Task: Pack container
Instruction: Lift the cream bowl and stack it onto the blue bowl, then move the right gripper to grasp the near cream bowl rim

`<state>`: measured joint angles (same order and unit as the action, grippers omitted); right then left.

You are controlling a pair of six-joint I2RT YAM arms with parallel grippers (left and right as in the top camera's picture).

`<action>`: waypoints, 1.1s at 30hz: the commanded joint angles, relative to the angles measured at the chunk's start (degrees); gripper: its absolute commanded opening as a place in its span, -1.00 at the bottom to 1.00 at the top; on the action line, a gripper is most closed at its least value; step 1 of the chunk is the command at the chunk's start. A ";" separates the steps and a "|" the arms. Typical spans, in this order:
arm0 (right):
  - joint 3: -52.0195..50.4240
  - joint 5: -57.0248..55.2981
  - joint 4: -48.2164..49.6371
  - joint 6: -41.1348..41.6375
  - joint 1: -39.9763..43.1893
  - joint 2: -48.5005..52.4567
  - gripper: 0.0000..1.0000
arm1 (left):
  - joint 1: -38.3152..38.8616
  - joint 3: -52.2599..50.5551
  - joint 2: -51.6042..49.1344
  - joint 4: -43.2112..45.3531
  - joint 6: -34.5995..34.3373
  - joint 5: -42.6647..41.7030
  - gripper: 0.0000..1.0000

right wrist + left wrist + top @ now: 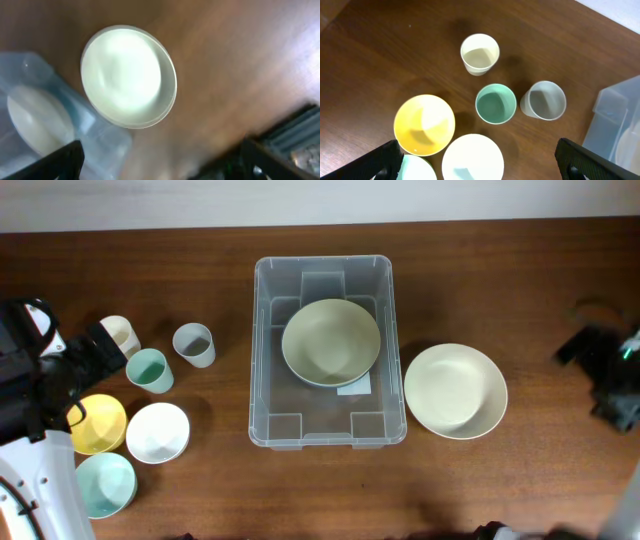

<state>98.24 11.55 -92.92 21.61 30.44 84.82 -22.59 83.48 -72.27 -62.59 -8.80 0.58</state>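
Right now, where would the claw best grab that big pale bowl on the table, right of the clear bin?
Probably the rim of the bowl, from straight above with the right claw: one finger inside, one outside. It sits upright, wide and shallow, so only the thin edge offers a pinch. Take its right edge; the left lies close to the container.

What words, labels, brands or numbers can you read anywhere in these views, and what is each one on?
No text can be read in any view.
The white label on the base of the container: partly hidden by the bowl, and too small to read.
Nothing else shows any print.
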 commanded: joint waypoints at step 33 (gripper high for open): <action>-47.76 11.87 55.30 1.79 -8.70 13.81 0.17 | -0.31 0.76 -0.15 -0.09 -0.15 -1.31 0.99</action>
<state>51.22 23.29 -37.60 23.77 22.26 97.01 -22.63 83.59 -72.34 -62.78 -8.82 0.12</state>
